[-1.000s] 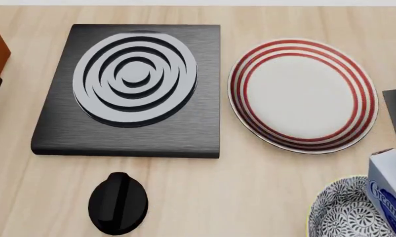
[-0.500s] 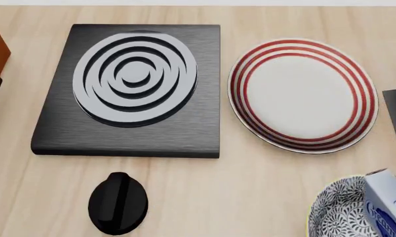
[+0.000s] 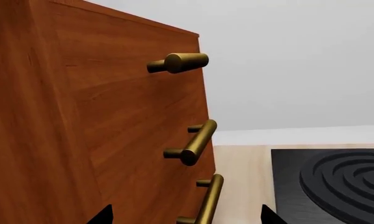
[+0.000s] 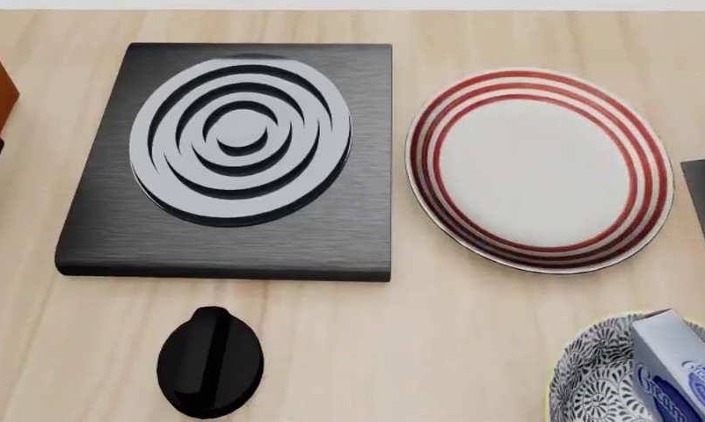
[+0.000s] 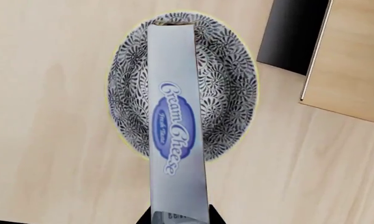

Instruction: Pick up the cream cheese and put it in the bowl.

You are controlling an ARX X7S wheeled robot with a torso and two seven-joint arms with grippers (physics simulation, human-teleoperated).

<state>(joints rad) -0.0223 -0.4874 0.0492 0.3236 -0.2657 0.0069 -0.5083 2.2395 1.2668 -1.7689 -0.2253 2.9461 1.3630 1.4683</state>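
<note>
Cream cheese poised over the bowl

My right claw (image 5: 179, 219) grips the cream cheese (image 5: 176, 135) end-on, centre frame, above the bowl (image 5: 233, 88). Released lying lengthwise, it may tip over the rim. My left claw is open and empty.

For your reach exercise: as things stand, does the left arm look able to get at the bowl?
Probably not easily. The left wrist view faces a wooden cabinet beside the stove, while the bowl sits on the far right, with the cheese held over it.
</note>
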